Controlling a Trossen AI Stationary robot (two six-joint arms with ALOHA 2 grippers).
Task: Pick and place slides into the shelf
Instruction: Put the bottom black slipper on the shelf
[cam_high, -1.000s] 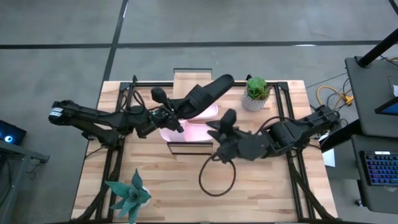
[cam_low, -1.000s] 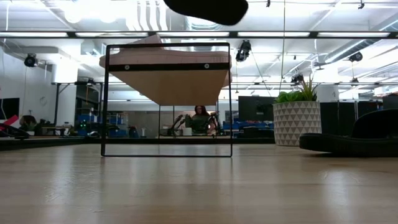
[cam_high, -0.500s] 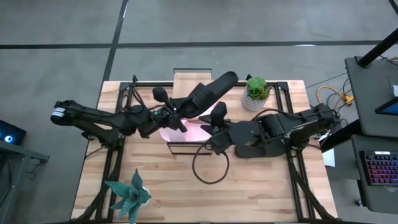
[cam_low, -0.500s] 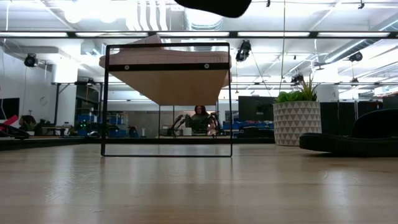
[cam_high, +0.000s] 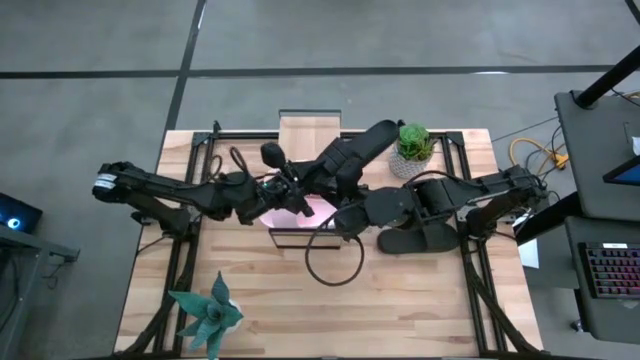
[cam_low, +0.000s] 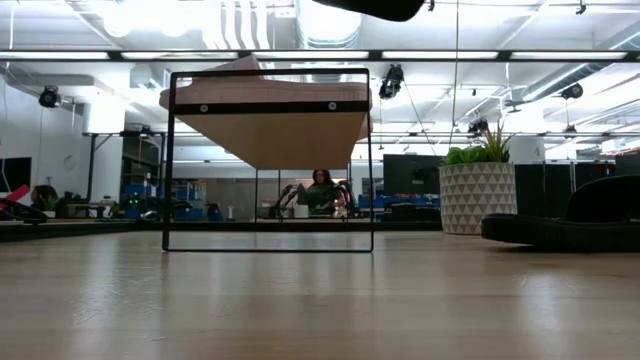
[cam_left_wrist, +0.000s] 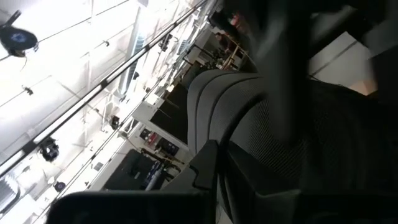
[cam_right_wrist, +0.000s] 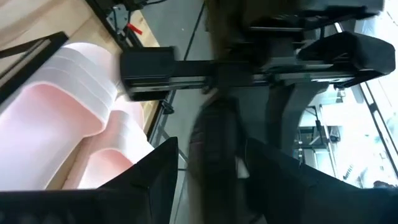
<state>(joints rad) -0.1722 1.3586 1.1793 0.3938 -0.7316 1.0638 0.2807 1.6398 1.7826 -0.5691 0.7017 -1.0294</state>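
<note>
A black slide (cam_high: 352, 155) hangs in the air over the shelf (cam_high: 310, 126), and its sole shows at the top edge of the low view (cam_low: 385, 8). My left gripper (cam_high: 296, 190) is shut on its left end. My right gripper (cam_right_wrist: 214, 158) is open; its fingers stand on either side of the slide's edge (cam_right_wrist: 214, 137), and a gap shows on each side. Two light pink slides (cam_right_wrist: 74, 87) lie on the shelf's plank top (cam_low: 270, 95). A second black slide (cam_high: 420, 240) lies on the table under my right arm. My left gripper holds the black slide by the end beside its ribbed strap (cam_left_wrist: 217, 106), coming about level from the table's left. The slide is lifted clear and runs away from the fingers toward the far right. The fingers themselves are hidden by the slide and the gripper body.
A potted plant (cam_high: 413, 148) in a patterned white pot (cam_low: 478, 198) stands at the back right. A succulent (cam_high: 207, 315) sits at the front left. A black cable loop (cam_high: 335, 262) hangs under my right arm. A person sits in the room beyond the shelf (cam_low: 322, 192).
My left gripper has carried the black slide a little toward the table's right, still shut on it. My right gripper has moved toward the table's left and far edge, up to the held slide, staying open.
</note>
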